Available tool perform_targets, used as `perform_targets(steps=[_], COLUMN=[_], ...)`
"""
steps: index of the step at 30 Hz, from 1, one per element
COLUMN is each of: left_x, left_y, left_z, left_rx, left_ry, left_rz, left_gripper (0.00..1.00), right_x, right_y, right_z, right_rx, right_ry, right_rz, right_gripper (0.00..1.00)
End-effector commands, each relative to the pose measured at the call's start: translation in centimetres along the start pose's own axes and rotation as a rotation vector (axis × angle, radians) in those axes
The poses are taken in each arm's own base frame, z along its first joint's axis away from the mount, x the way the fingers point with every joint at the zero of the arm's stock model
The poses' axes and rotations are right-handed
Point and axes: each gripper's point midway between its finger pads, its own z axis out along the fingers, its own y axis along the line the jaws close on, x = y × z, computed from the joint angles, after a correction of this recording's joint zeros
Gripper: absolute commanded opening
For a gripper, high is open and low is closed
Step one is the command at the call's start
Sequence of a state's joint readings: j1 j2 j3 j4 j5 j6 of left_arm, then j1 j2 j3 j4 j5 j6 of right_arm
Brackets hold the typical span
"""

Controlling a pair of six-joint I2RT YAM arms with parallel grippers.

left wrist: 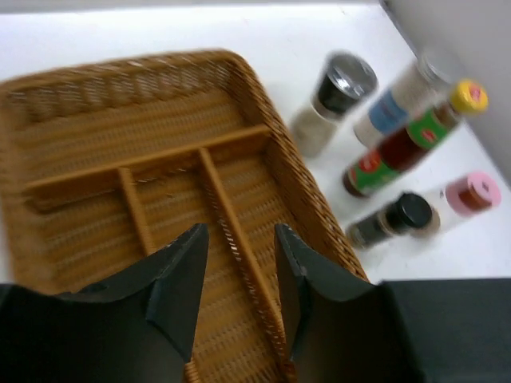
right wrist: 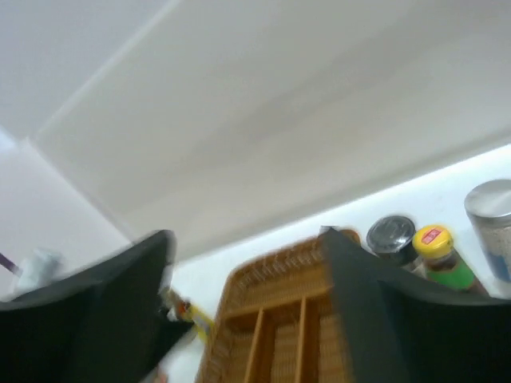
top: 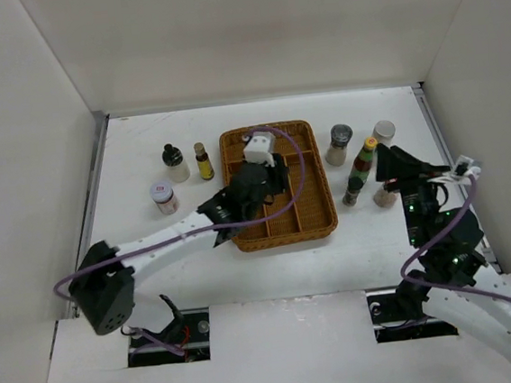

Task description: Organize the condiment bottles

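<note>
Pre-grasp step — condiment bottles all stand outside wicker tray, on either side; left gripper jaws slightly parted, right gripper jaws spread, both empty — next req.: centre on one bottle.

Grey-capped jar, blurred, half beyond the right wrist view's right edge

White arms, black joints, black tools, purple cables.

Tray sits mid-table. Left of it stand three bottles: two behind, one in front. Right of it, five bottles clustered. Left gripper above tray; right gripper at cluster's right edge.
</note>
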State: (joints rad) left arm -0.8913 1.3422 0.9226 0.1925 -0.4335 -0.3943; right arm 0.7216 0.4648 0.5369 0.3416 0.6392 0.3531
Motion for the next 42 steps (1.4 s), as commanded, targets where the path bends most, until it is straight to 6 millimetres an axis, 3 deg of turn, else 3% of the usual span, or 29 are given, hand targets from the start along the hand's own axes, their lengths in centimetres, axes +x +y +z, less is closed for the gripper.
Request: perform_targets(steps=[1, 2, 4, 7, 10, 14, 22, 27, 30, 33, 35, 37, 42], left_x=[-0.6, 0.5, 2.5, 4.7, 6.3, 7.9, 11.1, 12.5, 13.5, 13.9, 13.2, 11.4, 3.5], left_y=[-6.8, -8.8, -12.3, -15.9, -17.9, -18.5, -18.6, -19.4, -19.6, -19.6, -19.6, -19.8, -19.9], left_z=[1.5, 1.6, 1.9, 3.4, 5.2, 7.8, 10.6, 11.9, 12.3, 12.6, 12.5, 12.2, 9.0], left_rx=[0.190, 0.235, 0.298, 0.344, 0.357, 0.332, 0.331, 0.352, 0.360, 0.356, 0.349, 0.340, 0.361], left_ry=[-0.022, 0.004, 0.038, 0.066, 0.079, 0.098, 0.155, 0.178, 0.198, 0.204, 0.187, 0.149, 0.000], left_rz=[-0.017, -0.003, 0.028, 0.090, 0.154, 0.179, 0.211, 0.218, 0.225, 0.227, 0.220, 0.204, 0.140], left_gripper=[0.40, 0.44, 0.52, 0.70, 0.79, 0.83, 0.83, 0.82, 0.73, 0.56, 0.39, 0.29, 0.25], right_x=[-1.8, -2.5, -3.6, -4.8, -5.9, -8.2, -11.9, -11.8, -11.1, -10.9, -10.9, -10.7, -9.6], right_y=[-3.1, -3.6, -4.3, -5.1, -5.0, -5.3, -5.0, -4.7, -4.6, -4.7, -4.5, -4.5, -4.5], right_z=[-0.6, -0.9, -1.4, -1.7, -2.2, -3.3, -4.8, -4.8, -4.5, -4.5, -4.5, -4.5, -4.4], right_rx=[0.141, 0.167, 0.207, 0.253, 0.246, 0.252, 0.230, 0.218, 0.215, 0.217, 0.203, 0.199, 0.191], right_ry=[-0.033, -0.057, -0.086, -0.103, -0.132, -0.186, -0.265, -0.256, -0.236, -0.236, -0.238, -0.233, -0.210], right_rz=[-0.063, -0.042, -0.033, -0.047, -0.018, 0.015, 0.078, 0.083, 0.069, 0.070, 0.073, 0.073, 0.066], right_gripper=[0.44, 0.26, 0.20, 0.36, 0.54, 0.68, 0.70, 0.70, 0.70, 0.71, 0.71, 0.71, 0.70])
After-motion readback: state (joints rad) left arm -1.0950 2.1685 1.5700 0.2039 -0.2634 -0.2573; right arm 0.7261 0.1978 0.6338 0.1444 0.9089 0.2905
